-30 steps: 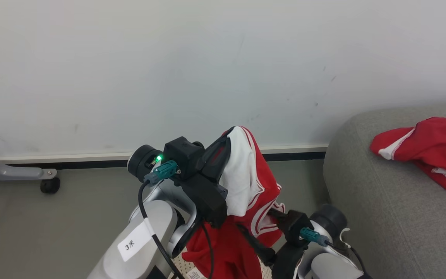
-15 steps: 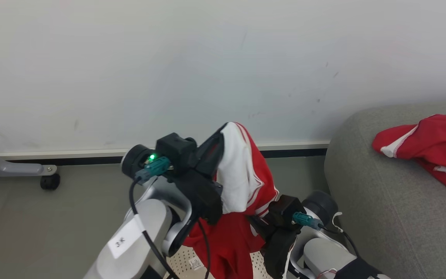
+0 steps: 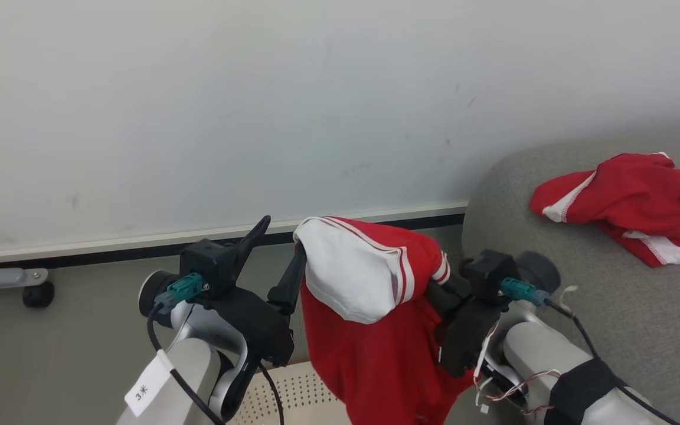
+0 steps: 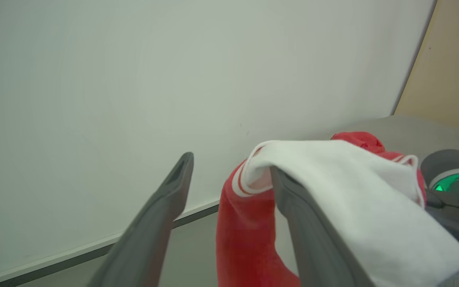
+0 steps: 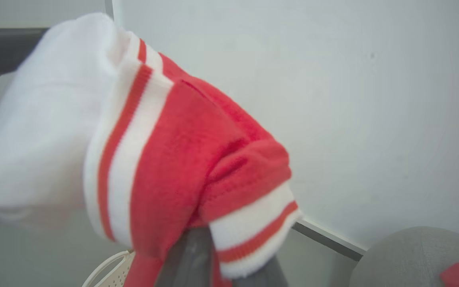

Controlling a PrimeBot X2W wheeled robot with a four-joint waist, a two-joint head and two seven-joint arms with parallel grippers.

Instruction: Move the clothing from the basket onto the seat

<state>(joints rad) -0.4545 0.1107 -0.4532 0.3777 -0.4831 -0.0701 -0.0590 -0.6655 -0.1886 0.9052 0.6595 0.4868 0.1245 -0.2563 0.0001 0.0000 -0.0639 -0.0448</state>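
Observation:
One red garment with a white panel [image 3: 369,319] hangs in the air between my arms, above the cream perforated basket [image 3: 298,386]. Its white part is draped over one finger of my left gripper [image 3: 281,245], whose jaws stand open with nothing between them in the left wrist view [image 4: 231,167]. My right gripper [image 3: 443,289] is shut on the garment's striped hem [image 5: 253,227]. The second red garment [image 3: 617,198] lies crumpled on the grey seat [image 3: 641,330] at the right.
A pale wall with a white and black baseboard [image 3: 139,245] runs behind. A grey frame leg on a black caster [image 3: 38,293] stands on the grey floor at far left. The seat's rounded end is just right of my right arm.
My left gripper has opened, leaving the garment draped over one finger. My right gripper has risen and now holds the garment's other side. The head view has also shifted.

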